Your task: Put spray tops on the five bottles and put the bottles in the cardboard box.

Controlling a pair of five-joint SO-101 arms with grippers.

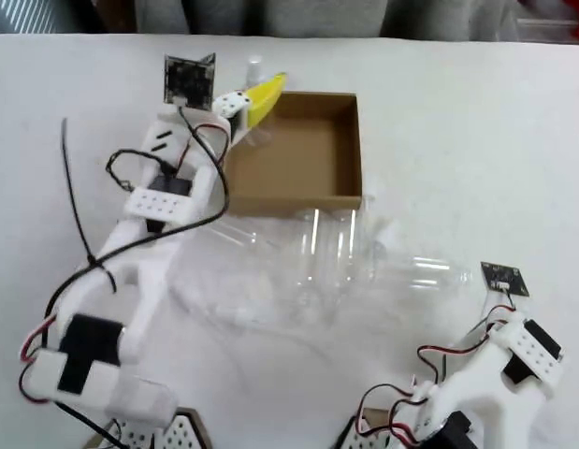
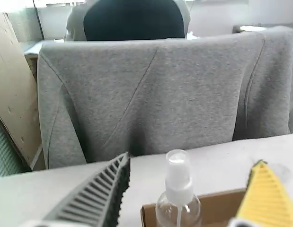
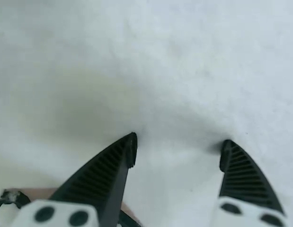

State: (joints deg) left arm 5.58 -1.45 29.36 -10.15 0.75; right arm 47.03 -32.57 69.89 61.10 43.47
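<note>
capped bottle (image 2: pixel 178 201) stands upright in the box, spray top (image 2: pixel 177 172) on, at the box's far left corner. also visible in the high view (image 1: pixel 254 69).

box (image 1: pixel 303 154) looks empty from above apart from the capped bottle: bare cardboard floor, nothing else in it.

loose bottles (image 1: pixel 331 248) lie on their sides on the table between the box and the right arm. they're clear and overlapping, so i can't get a firm count and can't tell whether any has a top.

left gripper (image 2: pixel 192 161) is at the box's far left corner, jaws apart, with the capped bottle in line with the gap. not clamped on it as far as i can tell, and whether the tips reach the bottle is unclear. high view puts it at (image 1: pixel 261 92).

right gripper (image 3: pixel 179 140) is low over bare table, jaws wide apart, holding nothing.

progress, my read: early. one bottle capped, one boxed. next job is backing the left gripper away from the capped one. after that, the lying bottles need standing up, topping where needed and boxing.

risk: a clear, light bottle could tip on a sloppy close.
</note>
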